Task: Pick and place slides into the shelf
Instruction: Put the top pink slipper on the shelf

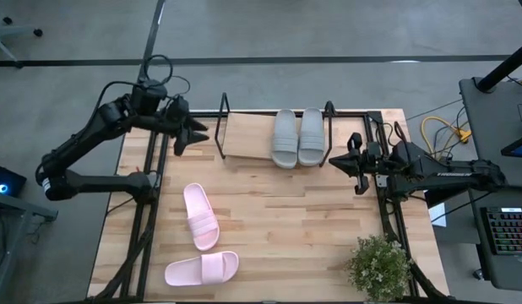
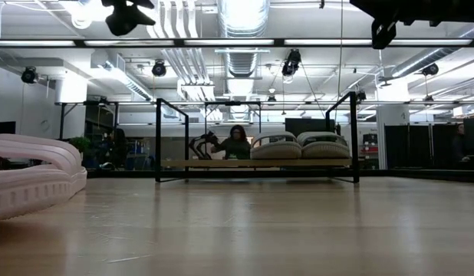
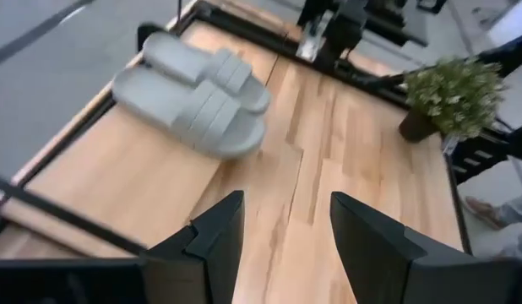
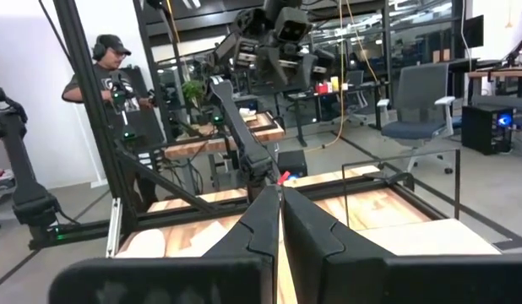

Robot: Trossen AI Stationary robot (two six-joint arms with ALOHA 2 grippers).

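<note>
- Two light grey slides (image 1: 297,138) sit side by side on the right half of the shelf (image 1: 244,137), at upper centre of the overhead frame; its left half is bare wood between thin black uprights.
- Two pale pink slides remain on the tabletop (image 1: 312,219) at lower left: one pink slide (image 1: 201,216) lies lengthwise, the other pink slide (image 1: 202,268) lies crosswise below it, near the front edge.
- The slides look like moulded foam with a wide ribbed strap: probably light, soft and springy, giving under a pinch. The arched strap seems the best hold; a sidewall of the sole would also serve.
- The left gripper (image 1: 199,135) hovers just left of the shelf at upper left, its fingers (image 3: 217,236) parted and holding nothing.
- The right gripper (image 1: 335,158) waits right of the shelf, jaws pressed together and empty.
- A potted plant (image 1: 379,266) stands at lower right.
- In the table-level view, the near pink slide looms at left, with the grey pair on the shelf beyond.
</note>
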